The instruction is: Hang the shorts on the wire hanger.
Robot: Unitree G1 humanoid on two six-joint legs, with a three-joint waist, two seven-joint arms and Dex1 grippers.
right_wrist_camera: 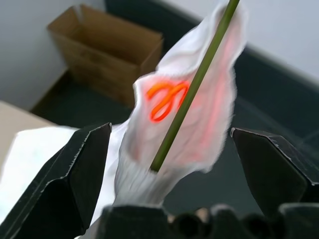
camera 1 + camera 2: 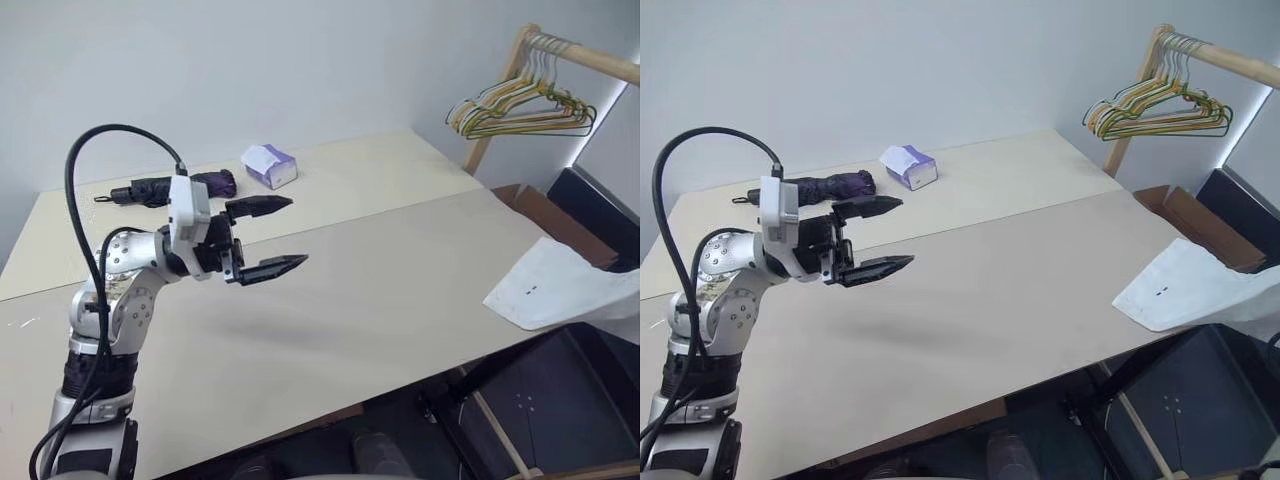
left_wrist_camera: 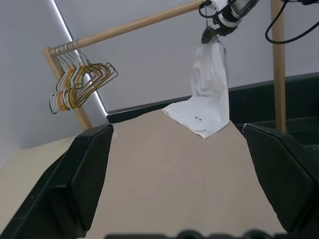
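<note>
The white shorts (image 3: pixel 208 94) hang from up near the wooden rail, and their lower end with two tiny dark marks (image 2: pixel 555 285) rests on the table's right corner. In the right wrist view a thin olive wire hanger (image 1: pixel 197 82) runs across the gathered fabric (image 1: pixel 149 164), which carries an orange mark. My right gripper (image 1: pixel 170 130) is open, its fingers wide on either side of that fabric; it also shows at the top of the shorts (image 3: pixel 213 31). My left gripper (image 2: pixel 297 230) hovers open and empty over the table's left part, pointing toward the shorts.
A bunch of yellow, green and orange hangers (image 2: pixel 520 110) hangs on the wooden rail (image 2: pixel 590 58). A tissue box (image 2: pixel 268 165) and a dark folded umbrella (image 2: pixel 170 188) lie at the table's (image 2: pixel 380 300) far side. A cardboard box (image 2: pixel 545 212) stands on the floor beyond the right edge.
</note>
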